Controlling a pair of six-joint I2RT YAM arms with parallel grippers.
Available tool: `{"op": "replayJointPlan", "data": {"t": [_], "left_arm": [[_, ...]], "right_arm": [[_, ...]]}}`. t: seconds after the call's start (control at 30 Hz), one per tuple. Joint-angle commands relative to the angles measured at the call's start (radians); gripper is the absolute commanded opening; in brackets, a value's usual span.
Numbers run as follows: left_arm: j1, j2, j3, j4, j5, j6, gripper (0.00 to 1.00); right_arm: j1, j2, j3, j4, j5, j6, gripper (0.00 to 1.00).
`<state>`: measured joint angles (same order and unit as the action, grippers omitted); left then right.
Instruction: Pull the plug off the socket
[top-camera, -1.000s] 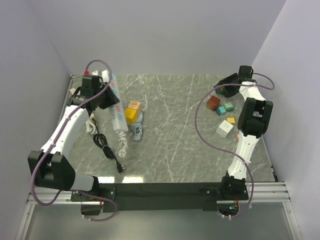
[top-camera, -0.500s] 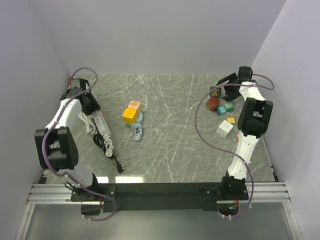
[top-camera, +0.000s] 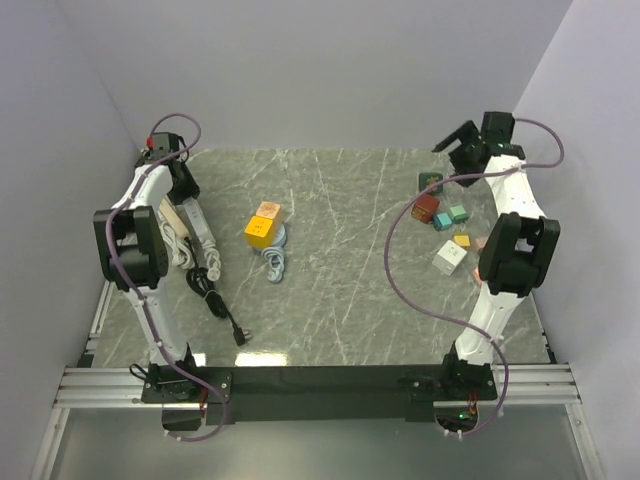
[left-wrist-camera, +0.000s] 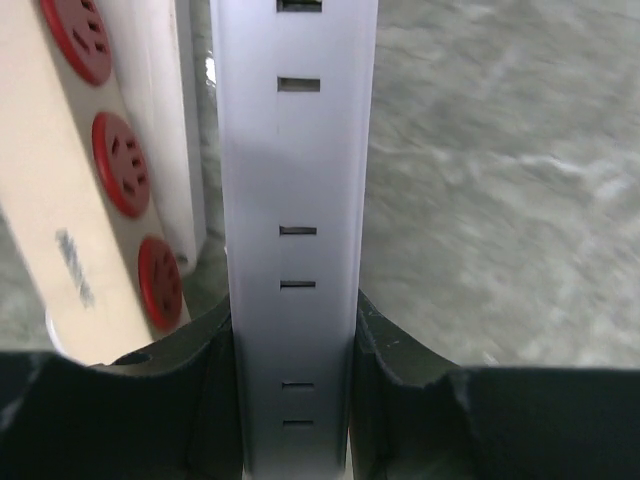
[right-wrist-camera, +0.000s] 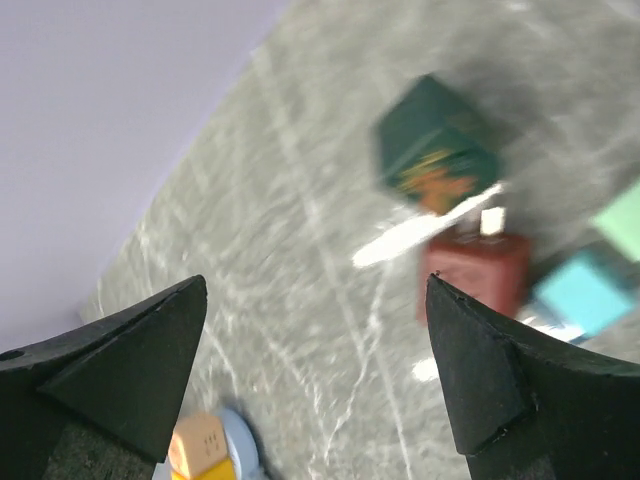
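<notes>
Clamping white power strip (left-wrist-camera: 297, 150) — left tool (left-wrist-camera: 297, 335) (right tool (right-wrist-camera: 315, 290) spread wide); black plug (top-camera: 240, 335) well apart.

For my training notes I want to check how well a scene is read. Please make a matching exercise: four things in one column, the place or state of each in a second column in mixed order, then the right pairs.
Things
1. white power strip
2. black plug
3. right tool
4. dark green block

Place or state
a. lies loose on the table, near left
b. far right, beside a red-brown block
c. clamped in the left tool
d. open, holding nothing

Pairs: 1-c, 2-a, 3-d, 4-b
</notes>
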<state>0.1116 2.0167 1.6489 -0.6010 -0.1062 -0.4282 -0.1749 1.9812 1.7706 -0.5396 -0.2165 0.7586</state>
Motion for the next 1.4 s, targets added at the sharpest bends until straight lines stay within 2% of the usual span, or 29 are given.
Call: {"op": "replayJointPlan", "data": {"t": [0.0,0.1,0.17,0.2,0.27,0.3,0.37,0.4,0.47,0.5,0.57,0.6,0.9,0.93,1.03,1.07,1.13,1.17,1.37], "left_arm": [[-0.001,0.065,0.084,-0.037,-0.085,0.048,0.01],[0.002,0.119,0.11,-0.046,-0.092,0.052,0.07],[0.002,0.14,0.118,-0.046,-0.099,0.049,0.14],[0.003,0.142,0.12,-0.046,-0.102,0.048,0.24],[0.005,0.14,0.115,-0.04,-0.11,0.043,0.36],[0.007,0.14,0.117,-0.043,-0.116,0.033,0.46],[0.008,0.126,0.109,-0.045,-0.121,0.019,0.55],[0.01,0.116,0.104,-0.043,-0.124,0.011,0.64],[0.01,0.064,0.069,-0.028,-0.127,-0.007,0.72],[0.008,0.041,0.034,-0.023,-0.127,-0.01,0.84],[0.007,-0.038,-0.004,-0.004,-0.109,-0.023,0.96],[0.008,-0.064,-0.042,0.003,-0.093,-0.023,0.99],[-0.053,-0.308,-0.207,0.032,0.097,-0.02,0.99],[-0.065,-0.321,-0.213,0.032,0.115,-0.015,0.98],[-0.118,-0.306,-0.221,0.0,0.116,0.003,0.73],[-0.145,-0.296,-0.218,-0.011,0.109,0.008,0.49],[-0.194,-0.262,-0.221,-0.035,0.079,0.009,0.24],[-0.21,-0.248,-0.219,-0.043,0.063,0.005,0.01],[-0.309,-0.193,-0.258,0.019,0.129,-0.001,0.01]], "right_arm": [[0.118,-0.073,0.053,-0.097,0.019,-0.096,0.96],[0.175,-0.102,0.02,-0.094,-0.009,-0.111,0.97],[0.261,-0.102,0.016,-0.088,-0.047,-0.128,0.97],[0.281,-0.09,0.039,-0.112,-0.055,-0.14,0.97],[0.348,-0.079,0.061,-0.128,-0.069,-0.146,0.97],[0.373,-0.07,0.082,-0.143,-0.067,-0.154,0.97],[0.439,-0.055,0.114,-0.163,-0.055,-0.157,0.97],[0.458,-0.05,0.122,-0.178,-0.05,-0.154,0.97],[0.52,-0.033,0.145,-0.189,-0.032,-0.154,0.97],[0.538,-0.025,0.156,-0.213,-0.018,-0.154,0.97],[0.595,-0.004,0.18,-0.226,0.002,-0.16,0.97],[0.613,0.004,0.193,-0.249,0.014,-0.162,0.97],[0.73,0.042,0.191,-0.267,0.069,-0.12,0.98],[0.738,0.039,0.185,-0.263,0.072,-0.117,0.98],[0.744,0.021,0.167,-0.261,0.086,-0.099,0.98],[0.742,0.012,0.155,-0.261,0.088,-0.093,0.98],[0.747,-0.002,0.138,-0.254,0.095,-0.09,0.98],[0.75,-0.015,0.121,-0.258,0.098,-0.088,0.98],[0.755,-0.099,-0.006,-0.223,0.111,-0.078,0.97]]}}
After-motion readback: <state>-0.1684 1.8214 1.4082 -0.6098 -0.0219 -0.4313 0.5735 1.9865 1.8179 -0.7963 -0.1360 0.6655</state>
